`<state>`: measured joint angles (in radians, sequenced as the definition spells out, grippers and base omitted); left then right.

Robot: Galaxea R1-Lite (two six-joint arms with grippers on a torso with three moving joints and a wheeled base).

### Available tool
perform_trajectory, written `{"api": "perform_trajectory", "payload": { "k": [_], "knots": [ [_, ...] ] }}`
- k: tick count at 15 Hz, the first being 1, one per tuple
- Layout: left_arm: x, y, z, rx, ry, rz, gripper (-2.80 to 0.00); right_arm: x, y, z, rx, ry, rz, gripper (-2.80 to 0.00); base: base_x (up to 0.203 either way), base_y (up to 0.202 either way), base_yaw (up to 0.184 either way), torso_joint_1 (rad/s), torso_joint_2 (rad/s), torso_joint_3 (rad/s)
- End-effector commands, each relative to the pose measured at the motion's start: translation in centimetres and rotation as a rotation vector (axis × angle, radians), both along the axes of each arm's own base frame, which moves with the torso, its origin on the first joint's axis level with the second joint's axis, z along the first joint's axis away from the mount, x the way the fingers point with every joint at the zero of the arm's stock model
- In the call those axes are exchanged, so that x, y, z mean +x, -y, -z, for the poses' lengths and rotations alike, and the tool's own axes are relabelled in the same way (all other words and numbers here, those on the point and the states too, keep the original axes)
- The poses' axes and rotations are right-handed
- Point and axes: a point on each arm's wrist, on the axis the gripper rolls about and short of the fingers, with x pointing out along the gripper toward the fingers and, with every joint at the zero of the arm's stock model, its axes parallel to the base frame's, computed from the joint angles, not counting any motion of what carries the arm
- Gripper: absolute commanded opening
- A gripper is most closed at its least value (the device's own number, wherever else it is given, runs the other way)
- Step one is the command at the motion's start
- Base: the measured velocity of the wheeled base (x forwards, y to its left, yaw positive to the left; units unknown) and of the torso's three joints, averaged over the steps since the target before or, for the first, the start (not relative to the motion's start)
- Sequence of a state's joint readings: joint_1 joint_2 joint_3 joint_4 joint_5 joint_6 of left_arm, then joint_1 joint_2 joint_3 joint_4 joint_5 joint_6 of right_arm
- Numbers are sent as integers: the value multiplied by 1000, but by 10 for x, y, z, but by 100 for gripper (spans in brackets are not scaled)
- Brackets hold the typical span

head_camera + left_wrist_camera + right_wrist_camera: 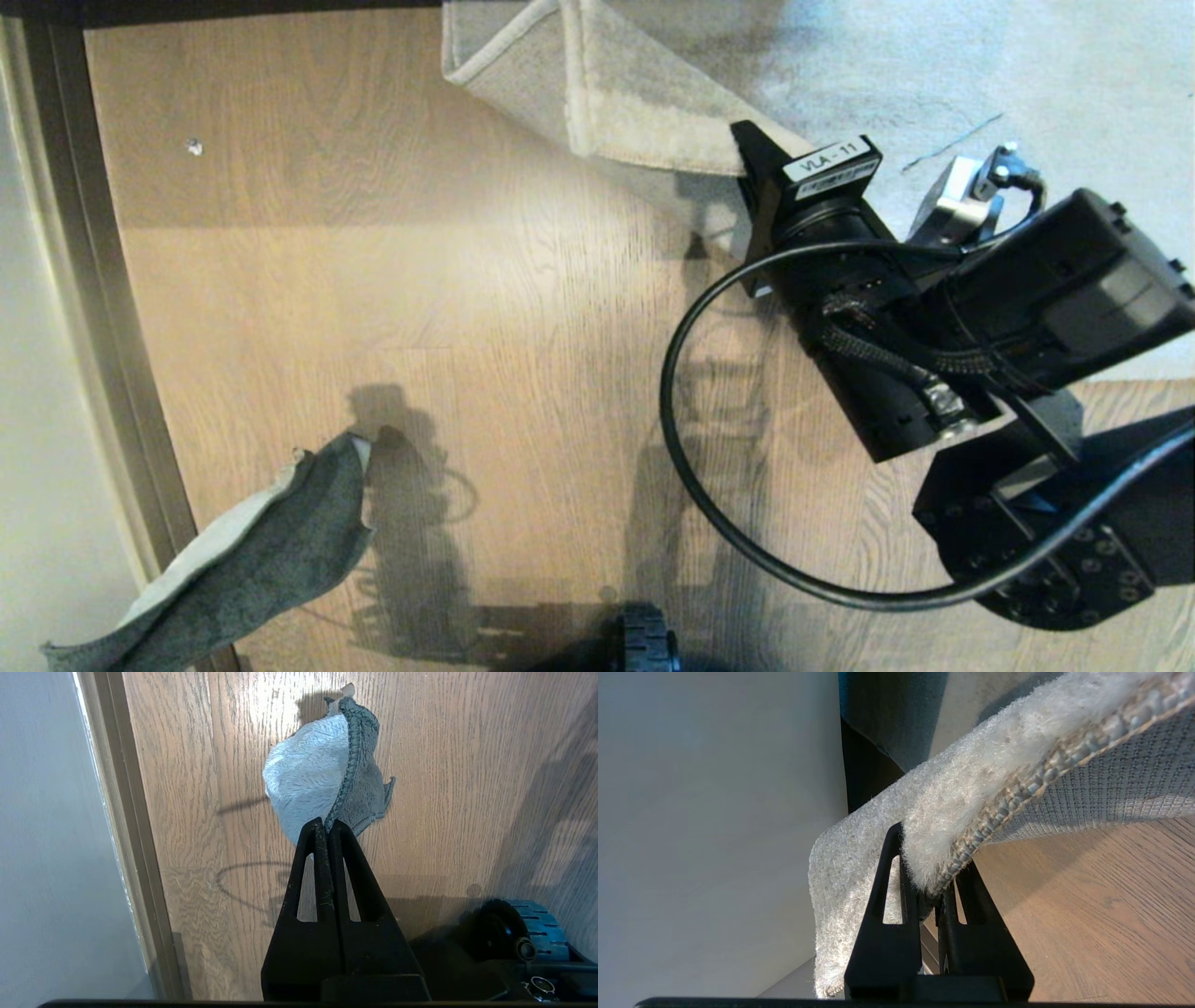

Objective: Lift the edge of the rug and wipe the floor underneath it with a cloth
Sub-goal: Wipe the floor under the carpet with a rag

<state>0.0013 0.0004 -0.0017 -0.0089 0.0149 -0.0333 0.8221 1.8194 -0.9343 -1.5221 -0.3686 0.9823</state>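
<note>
My right gripper (931, 877) is shut on the rug edge (971, 812), with the pale pile and stitched border pinched between its fingers. In the head view the rug edge (607, 103) is folded up and back at the top centre, and my right gripper (747, 173) holds it off the brown wood floor (420, 280). Bare floor (1087, 905) shows beneath the raised rug. My left gripper (328, 828) is shut on the cloth (317, 765), grey on one face and off-white on the other. The cloth (261, 551) hangs over the floor at the lower left, near the wall.
A dark baseboard (84, 280) and a pale wall (28, 420) run along the left. A small white speck (194, 147) lies on the floor at the upper left. A black cable (709, 504) loops below my right arm. A base wheel (644, 644) shows at the bottom.
</note>
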Motion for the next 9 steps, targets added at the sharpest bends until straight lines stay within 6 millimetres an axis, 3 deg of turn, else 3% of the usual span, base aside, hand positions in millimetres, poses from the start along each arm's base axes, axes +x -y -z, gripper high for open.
{"api": "perform_trajectory", "payload": {
  "k": [1,9],
  "knots": [
    [0,0,0,29,0,0,-280,-2,2,-4,42,31,-1,-280,0,0,0,0,0,0],
    [0,1,-1,157,6,60,-280,0,0,-3,39,29,1,-280,0,0,0,0,0,0]
  ]
}}
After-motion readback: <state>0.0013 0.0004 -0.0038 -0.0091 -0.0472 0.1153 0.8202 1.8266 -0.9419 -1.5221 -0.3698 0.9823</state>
